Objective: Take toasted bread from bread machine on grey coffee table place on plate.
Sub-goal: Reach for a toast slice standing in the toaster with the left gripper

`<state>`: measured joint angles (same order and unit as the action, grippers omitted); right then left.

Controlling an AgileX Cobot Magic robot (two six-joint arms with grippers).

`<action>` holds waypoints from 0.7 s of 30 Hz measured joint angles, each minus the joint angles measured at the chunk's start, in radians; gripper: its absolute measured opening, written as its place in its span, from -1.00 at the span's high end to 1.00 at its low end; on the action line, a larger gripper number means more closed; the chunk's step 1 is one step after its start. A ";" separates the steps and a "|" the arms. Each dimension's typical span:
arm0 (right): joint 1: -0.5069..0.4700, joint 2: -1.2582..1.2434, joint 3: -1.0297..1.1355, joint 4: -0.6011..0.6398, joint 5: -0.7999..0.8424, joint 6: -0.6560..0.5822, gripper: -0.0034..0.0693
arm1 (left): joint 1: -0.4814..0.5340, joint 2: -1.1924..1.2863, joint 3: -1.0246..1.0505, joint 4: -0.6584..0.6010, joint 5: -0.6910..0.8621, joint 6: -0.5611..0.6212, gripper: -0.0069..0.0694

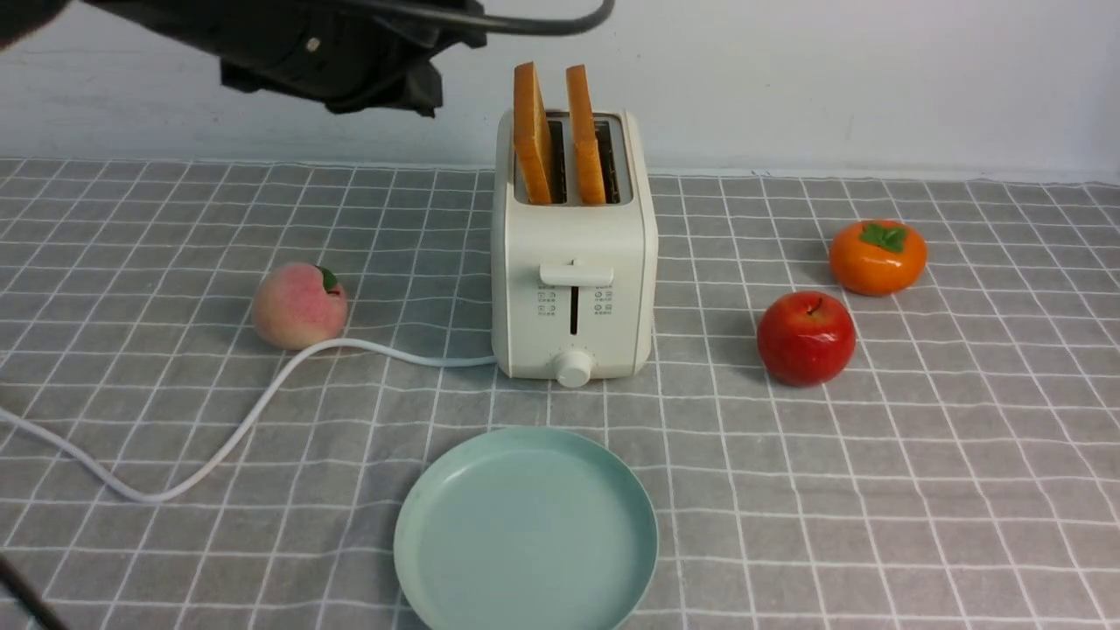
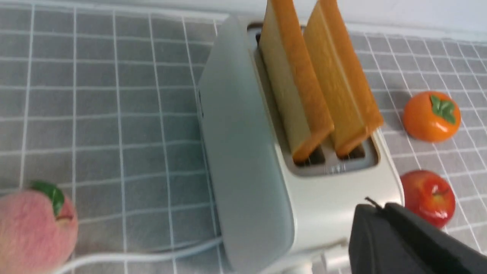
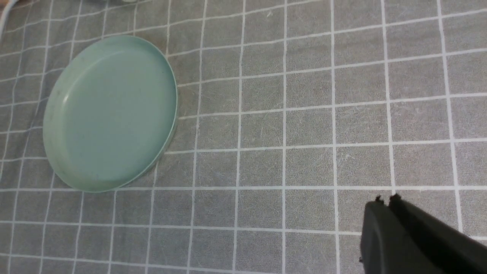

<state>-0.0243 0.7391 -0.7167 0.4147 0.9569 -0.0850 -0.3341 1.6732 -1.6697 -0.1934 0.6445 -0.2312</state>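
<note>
The counter (image 1: 875, 490) is covered in a grey cloth with white lines that make squares. Behind it is a plain white wall (image 1: 831, 79).

The front view shows everything on the counter. The cream bread machine (image 1: 573, 289) stands in the middle. Two slices of toasted bread (image 1: 531, 131) stick up out of its slots. The green plate (image 1: 525, 534) lies just in front of it with nothing on it. A peach (image 1: 299, 306) sits on the left beside the white cord (image 1: 219, 446). A red apple (image 1: 805, 339) and an orange fruit (image 1: 878, 256) sit on the right. The black left arm (image 1: 350, 61) is up high, to the left of the toast.

Only the right wrist view shows the right hand. The left hand (image 2: 376, 205) looks pressed together and holds nothing. It is in the air near the front corner of the bread machine. The toast is past its tip and not touching it. The right hand (image 3: 386, 199) is pressed together too and holds nothing. It is over bare cloth, well apart from the plate. Its view shows no toast.
</note>
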 joint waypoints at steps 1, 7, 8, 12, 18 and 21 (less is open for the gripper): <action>0.000 0.000 0.000 0.000 0.000 0.000 0.84 | 0.000 0.047 -0.032 0.000 -0.017 0.000 0.58; 0.000 0.000 0.000 0.000 -0.001 0.001 0.82 | 0.000 0.200 -0.127 -0.001 -0.093 -0.003 -0.08; 0.000 0.000 0.000 0.000 -0.002 0.001 0.82 | 0.000 0.222 -0.135 -0.001 -0.109 -0.003 -0.18; 0.000 0.000 0.000 0.000 -0.005 0.001 0.81 | 0.000 0.278 -0.140 -0.010 -0.164 -0.007 -0.42; 0.000 0.000 0.000 0.000 -0.011 0.001 0.78 | 0.000 0.305 -0.143 -0.055 -0.213 -0.011 -0.48; 0.000 0.000 0.000 -0.001 -0.011 0.001 0.77 | 0.000 0.309 -0.144 -0.087 -0.214 -0.011 -0.48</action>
<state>-0.0243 0.7391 -0.7167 0.4140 0.9456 -0.0843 -0.3341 1.9827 -1.8137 -0.2809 0.4308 -0.2421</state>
